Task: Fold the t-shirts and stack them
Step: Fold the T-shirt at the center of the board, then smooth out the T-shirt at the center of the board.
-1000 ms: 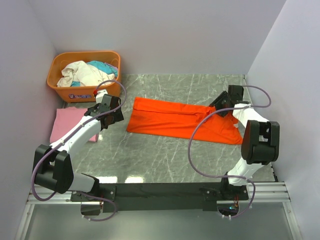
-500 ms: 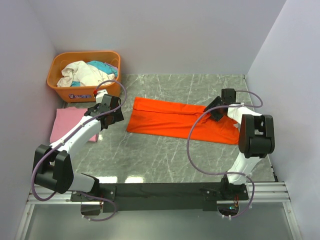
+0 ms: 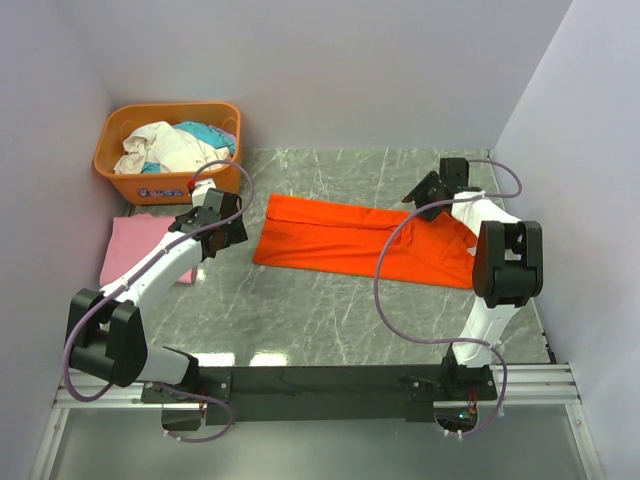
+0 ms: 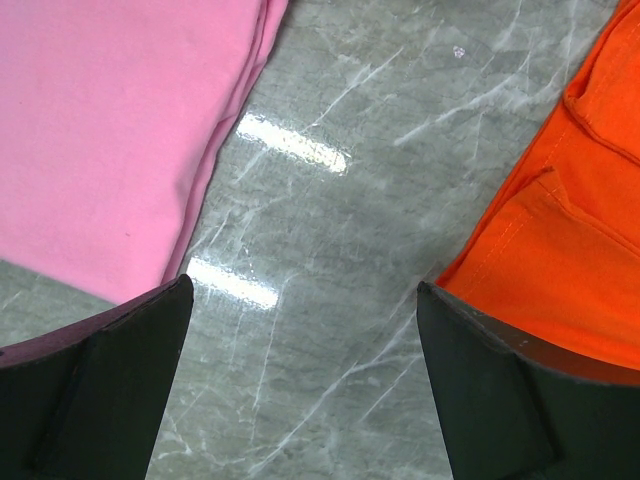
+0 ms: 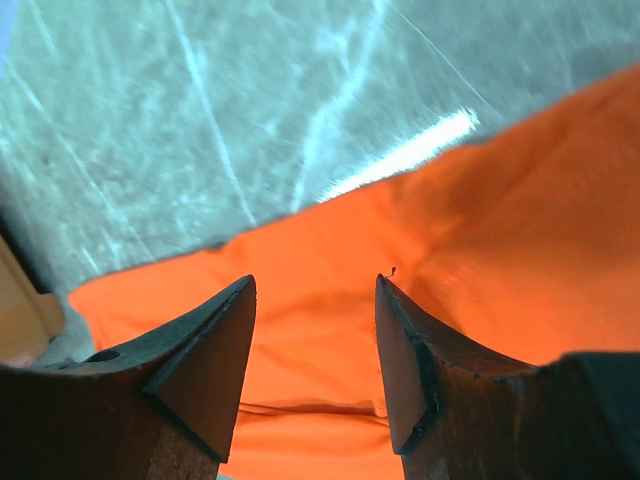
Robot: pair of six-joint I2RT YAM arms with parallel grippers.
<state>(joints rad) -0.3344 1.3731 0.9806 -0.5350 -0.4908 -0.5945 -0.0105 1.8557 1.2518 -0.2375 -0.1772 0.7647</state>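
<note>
The orange-red t-shirt (image 3: 340, 235) lies folded into a long strip across the middle and right of the grey marble bench (image 3: 330, 310), its right end wider and creased. The pink t-shirt (image 3: 125, 250) lies flat at the left edge of the bench, well apart from the orange-red one, with bare marble between them.

The left pincer (image 3: 220, 224) hovers over that bare strip. In its wrist view the two dark fingers (image 4: 100, 380) stand wide apart with nothing between them; pink cloth fills the upper left corner and the hemmed edge of the orange-red cloth shows at the right. The left arm (image 3: 160, 265) slants over the pink t-shirt's near right corner and hides part of it from above.

The right pincer (image 3: 428, 190) hangs over the far edge of the orange-red t-shirt near its right end. Its fingers (image 5: 190, 370) are apart, with a gap through which the cloth shows below, unpinched; marble lies beyond the cloth's edge.

An orange plastic basket (image 3: 130, 185) stands in the far left corner, just behind the pink t-shirt, heaped with cream and teal clothes (image 3: 175, 145). The right arm's purple cable (image 3: 385, 300) loops over the orange-red t-shirt in the overhead view. Pale walls (image 3: 350, 70) close the bench in on three sides.
</note>
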